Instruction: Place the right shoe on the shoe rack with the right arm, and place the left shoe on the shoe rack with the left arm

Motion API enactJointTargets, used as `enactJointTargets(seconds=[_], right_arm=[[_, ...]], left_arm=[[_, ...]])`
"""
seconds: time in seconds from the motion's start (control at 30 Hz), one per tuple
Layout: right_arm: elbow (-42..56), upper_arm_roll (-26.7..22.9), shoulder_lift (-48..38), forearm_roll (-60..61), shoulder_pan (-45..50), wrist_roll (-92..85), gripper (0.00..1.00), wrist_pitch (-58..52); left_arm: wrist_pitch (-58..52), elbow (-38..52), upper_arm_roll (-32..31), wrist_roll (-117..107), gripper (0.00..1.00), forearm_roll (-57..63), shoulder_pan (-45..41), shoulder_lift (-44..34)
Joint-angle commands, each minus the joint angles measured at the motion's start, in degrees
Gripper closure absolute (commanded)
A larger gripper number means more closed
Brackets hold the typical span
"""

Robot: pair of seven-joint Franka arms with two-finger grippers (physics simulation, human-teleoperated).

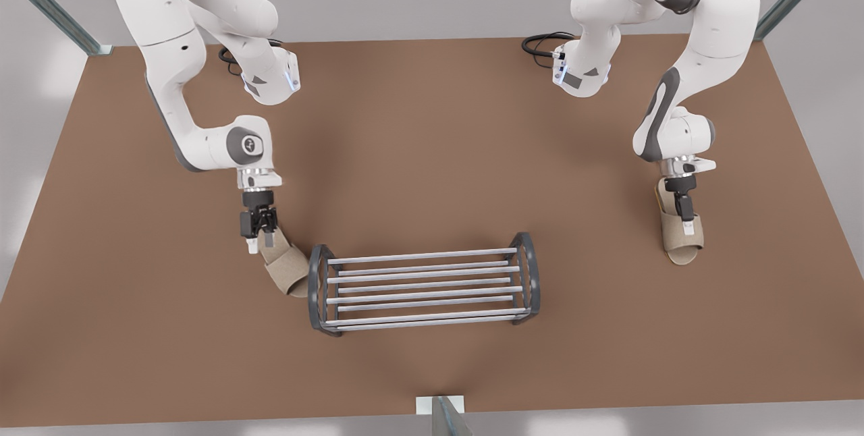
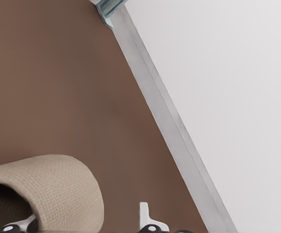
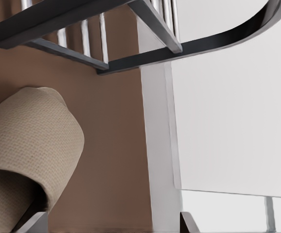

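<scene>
Right gripper [image 1: 262, 237], at the front view's left, is seen lowered over the heel end of a beige woven open-toed slipper [image 1: 287, 270]. Its fingers [image 3: 33, 224] are held apart, with the slipper's upper beside one of them and a gap left to the other, so no grip is judged to be made. This slipper's long axis is laid from 11 to 5 o'clock, and its toe is set against the near end frame of the low shoe rack of dark grey arches and silver bars [image 1: 422, 284]. The rack is found at 4 o'clock from this gripper, just beside it.

Left gripper [image 1: 686, 216] is poised over a matching beige slipper [image 1: 682, 243], laid from 12 to 6 o'clock on the brown table [image 1: 432, 152], and its fingers [image 2: 149, 221] are likewise spread. The rack is found at 8 o'clock, well apart, so the longer carry is expected here.
</scene>
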Motion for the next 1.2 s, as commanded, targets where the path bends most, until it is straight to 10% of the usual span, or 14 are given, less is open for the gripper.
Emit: enactJointTargets(seconds=[0.0, 0.9, 1.17], right_arm=[[-0.1, -1.5, 1.4, -24.7, -0.5, 0.1, 0.00, -0.3], [9.3, -1.2, 11.2, -16.1, 6.0, -3.8, 0.00, -5.4], [10.7, -1.7, 14.1, -16.5, 6.8, -3.5, 0.28, -7.6]], left_arm=[[0.1, 0.1, 0.0, -1.7, 0.10, -2.4, 0.0, 0.1], [1.0, 1.6, -0.3, -2.5, 0.41, -2.7, 1.1, 2.1], [1.8, 2.2, -0.4, -2.5, 0.47, -2.7, 1.1, 2.1]])
